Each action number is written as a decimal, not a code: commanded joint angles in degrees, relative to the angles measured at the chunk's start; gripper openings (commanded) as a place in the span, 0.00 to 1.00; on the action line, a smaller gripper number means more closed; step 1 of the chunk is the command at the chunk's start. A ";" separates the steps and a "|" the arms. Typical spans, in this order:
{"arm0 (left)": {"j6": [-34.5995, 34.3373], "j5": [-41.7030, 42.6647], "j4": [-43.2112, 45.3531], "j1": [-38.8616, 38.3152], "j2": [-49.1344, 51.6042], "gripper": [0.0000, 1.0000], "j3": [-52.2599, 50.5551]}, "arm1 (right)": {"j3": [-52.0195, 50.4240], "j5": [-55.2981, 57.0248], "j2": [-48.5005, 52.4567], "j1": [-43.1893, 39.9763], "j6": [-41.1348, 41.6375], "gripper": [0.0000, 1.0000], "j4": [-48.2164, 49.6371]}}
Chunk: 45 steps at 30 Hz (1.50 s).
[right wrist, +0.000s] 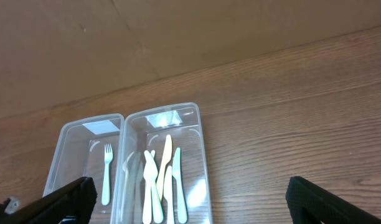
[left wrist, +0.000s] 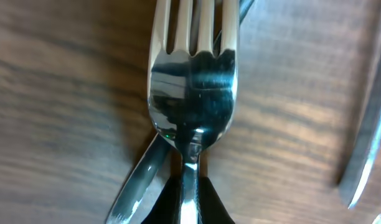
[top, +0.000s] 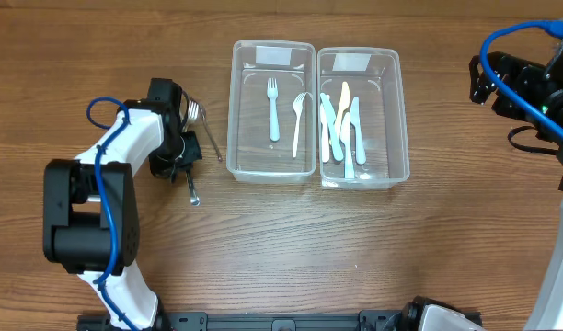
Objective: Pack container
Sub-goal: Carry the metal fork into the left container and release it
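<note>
Two clear plastic containers stand side by side. The left container (top: 273, 108) holds two pale plastic forks; the right container (top: 362, 118) holds several pale plastic knives. Both also show in the right wrist view, the left container (right wrist: 69, 162) and the right one (right wrist: 193, 162). Left of them, several metal utensils lie on the wood. My left gripper (top: 178, 154) is down on the table, shut on the handle of a metal fork (left wrist: 192, 93), tines pointing away; another metal utensil (left wrist: 137, 183) lies beneath it. My right gripper (right wrist: 187, 202) is open and empty, high at the far right.
A metal knife or handle (left wrist: 368, 143) lies to the right of the held fork. A further metal utensil (top: 211, 140) lies between the left gripper and the left container. The blue cable of the right arm (top: 502, 69) hangs at the far right.
</note>
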 commanded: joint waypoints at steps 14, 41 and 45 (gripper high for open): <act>8.13 7.58 -15.76 -3.26 -15.56 0.04 24.13 | 0.87 0.57 -0.35 -0.09 0.24 1.00 0.28; 10.10 3.02 -12.22 -17.73 1.88 0.56 33.92 | 0.87 0.57 -0.35 -0.09 0.24 1.00 0.28; 13.84 1.62 -21.64 -14.34 -1.88 0.65 39.58 | 0.87 0.57 -0.35 -0.09 0.24 1.00 0.28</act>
